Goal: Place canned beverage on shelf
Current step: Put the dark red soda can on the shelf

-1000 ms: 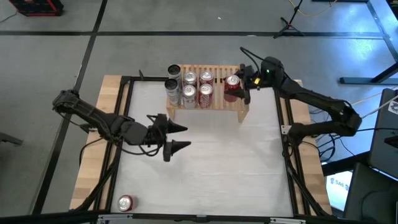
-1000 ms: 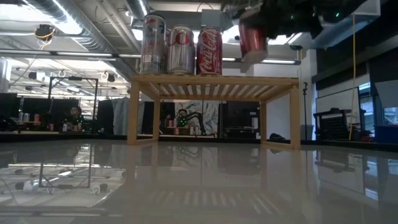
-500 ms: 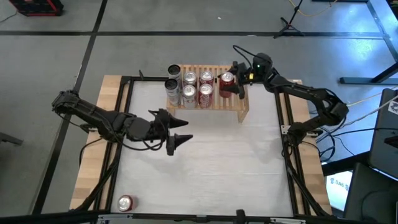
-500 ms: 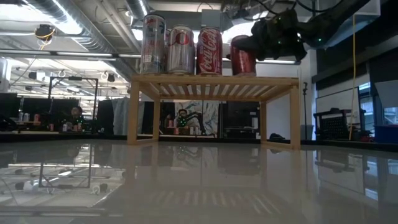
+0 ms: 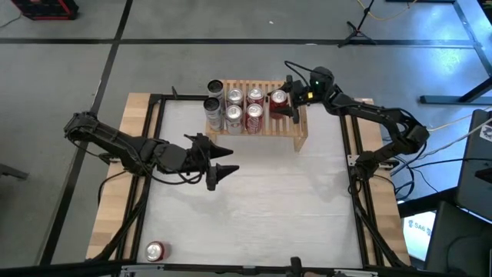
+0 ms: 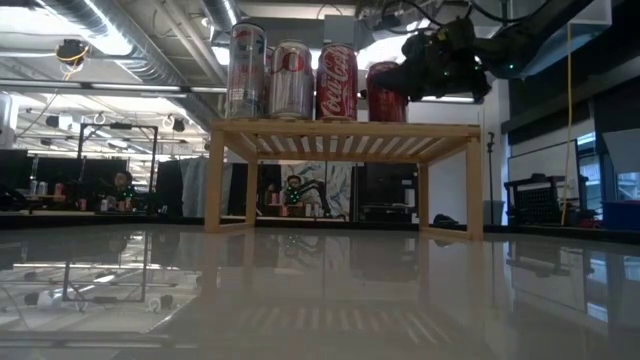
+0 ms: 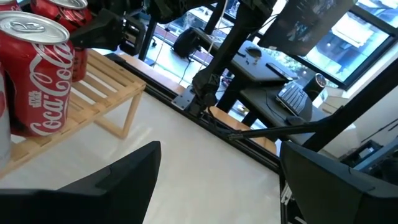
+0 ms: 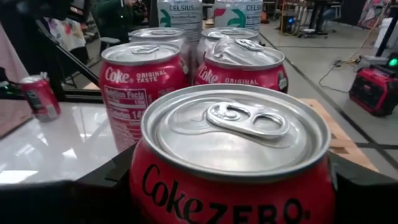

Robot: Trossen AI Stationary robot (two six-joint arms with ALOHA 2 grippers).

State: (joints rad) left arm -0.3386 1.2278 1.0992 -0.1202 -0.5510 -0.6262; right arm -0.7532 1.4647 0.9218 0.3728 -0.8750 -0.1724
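From above, the right gripper (image 5: 286, 104) sits over the low pale-wood slatted shelf (image 5: 300, 132) at the table's far edge, its fingers closed around a red Coke Zero can with a silver lid (image 5: 279, 98) standing beside the other upright cans (image 5: 233, 109) on the rack. The left gripper (image 5: 221, 163) hangs over the white table (image 5: 292, 200) well short of the shelf, jaws apart, holding nothing. One more red can (image 5: 154, 250) stands alone near the front left corner.

Down at table level, the Coke Zero can (image 6: 385, 92) looks seated on the slats, upright, just beside a red Coca-Cola can (image 6: 337, 82), with the right gripper (image 6: 420, 72) wrapped round it.

Left wrist view: the dark fingers (image 7: 112, 180) stand wide apart over bare table, the shelf (image 7: 106, 93) and a red can (image 7: 37, 74) off ahead.

Right wrist view: the Coke Zero lid (image 8: 235, 130) fills the frame between the fingers (image 8: 68, 196), neighbours (image 8: 144, 87) packed close behind.

My read: a full can is hefty, stiff, smooth-walled and a bit slippery, and dents if squeezed hard. Mid-body on the sides is the right hold. Releasing wants care; the neighbours stand close.
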